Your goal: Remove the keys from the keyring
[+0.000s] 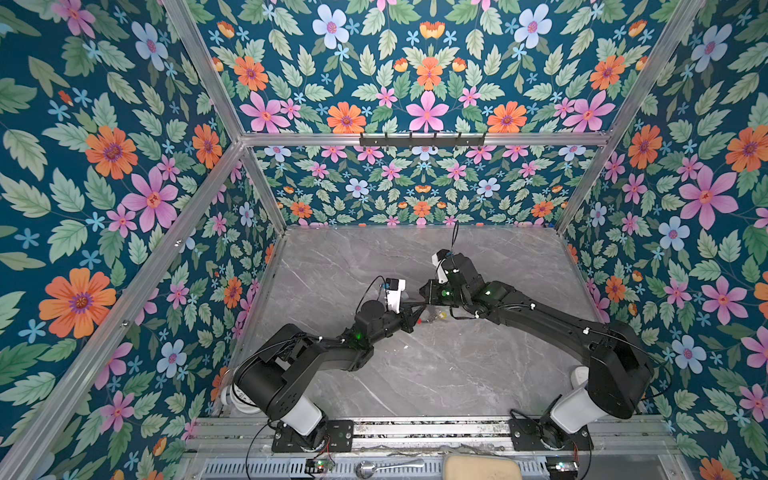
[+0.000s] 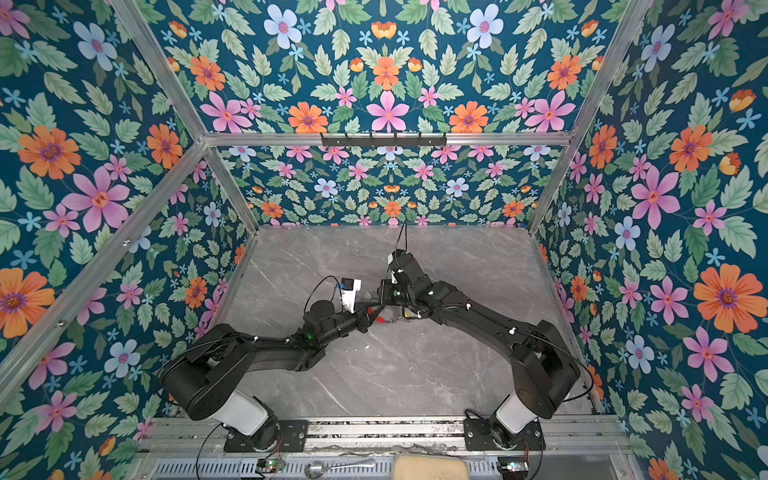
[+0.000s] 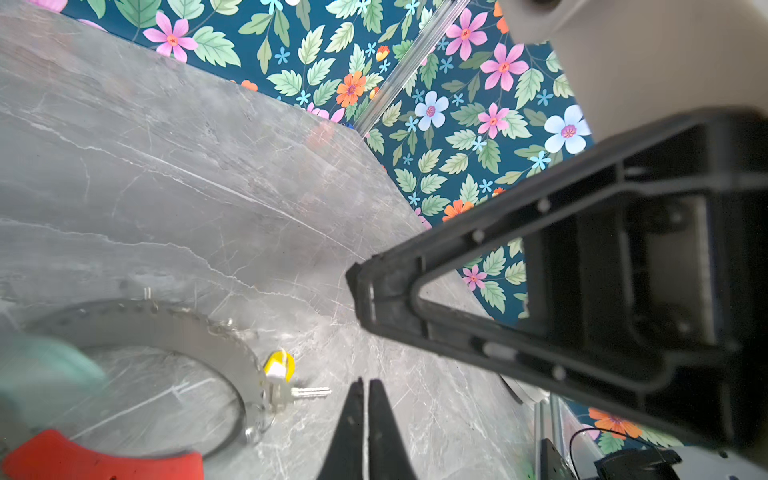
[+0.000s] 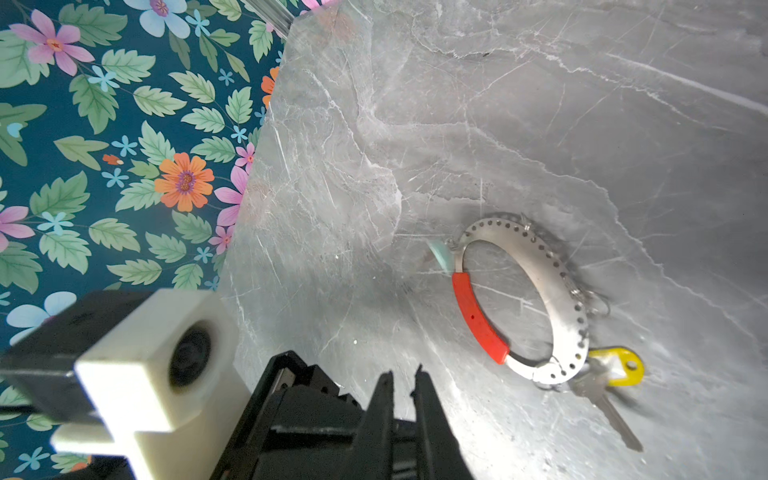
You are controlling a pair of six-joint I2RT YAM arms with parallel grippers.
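Though both arms reach to the middle of the surface [image 4: 540,104], nothing of the task looks done yet.

Keyring [image 4: 555,291]: lies flat on the surface between the arms, free of both tools.

Yellow-tag key [image 4: 611,411]: sits at the ring's outer edge, just past one end of the red sleeve [image 4: 478,318], with its blade pointing away from the ring. It appears still hooked on through a small split ring.

Mint tag [image 4: 440,255]: touches the ring at the sleeve's other end. It is blurred, and its key cannot be made out.

Left tool [image 3: 365,382]: fingers pressed together and empty. The tips are near the yellow-tag key's blade but apart from it.

Right tool [image 4: 405,376]: all but closed, with only a slim gap and nothing in it. It is on the sleeve side of the ring and not touching it.

Judgement: neither of the two keys is off. What is left is to pin the ring with one tool, work the yellow-tag key off its split ring, then do the same for the mint one.
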